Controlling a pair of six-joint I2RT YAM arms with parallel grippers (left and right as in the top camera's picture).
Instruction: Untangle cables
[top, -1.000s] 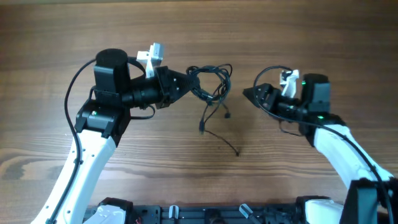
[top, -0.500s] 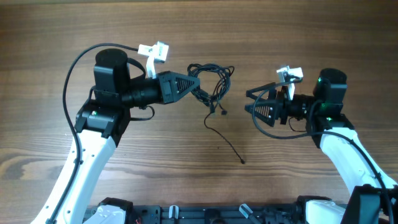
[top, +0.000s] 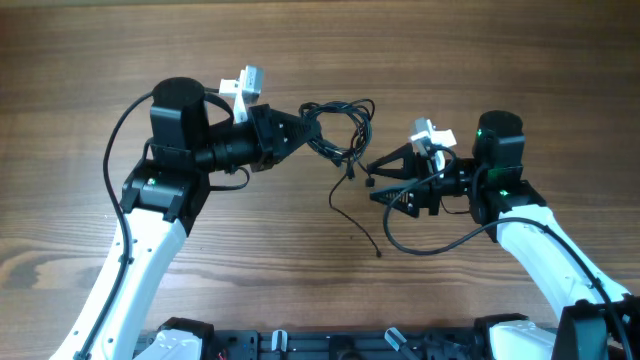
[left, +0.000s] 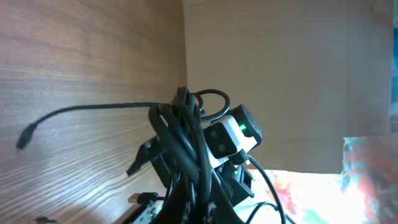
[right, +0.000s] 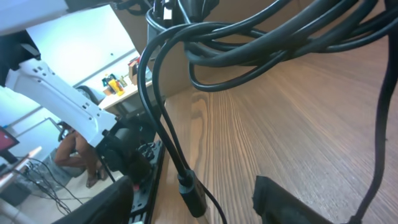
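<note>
The cables (top: 338, 128) are thin black cords in a knotted bundle at the table's middle, with a loose strand (top: 356, 222) trailing toward the front. My left gripper (top: 303, 128) is shut on the bundle's left side; in the left wrist view the cords (left: 186, 143) rise thick from between its fingers. My right gripper (top: 371, 184) is open, its fingertips on either side of a hanging plug (top: 368, 182) just right of the bundle. In the right wrist view that plug (right: 193, 191) hangs between the two open fingers (right: 199, 202), with the loops (right: 261, 43) above.
The wooden table (top: 500, 50) runs all round the bundle. The thicker black arm cables curve beside each arm: one (top: 115, 135) at the left and one (top: 425, 245) under the right gripper. A black rail (top: 330, 345) runs along the front edge.
My right gripper has moved left toward the bundle, partly closing, and now brackets a hanging plug. My left gripper still holds the bundle without moving; the loose strand moved a little.
</note>
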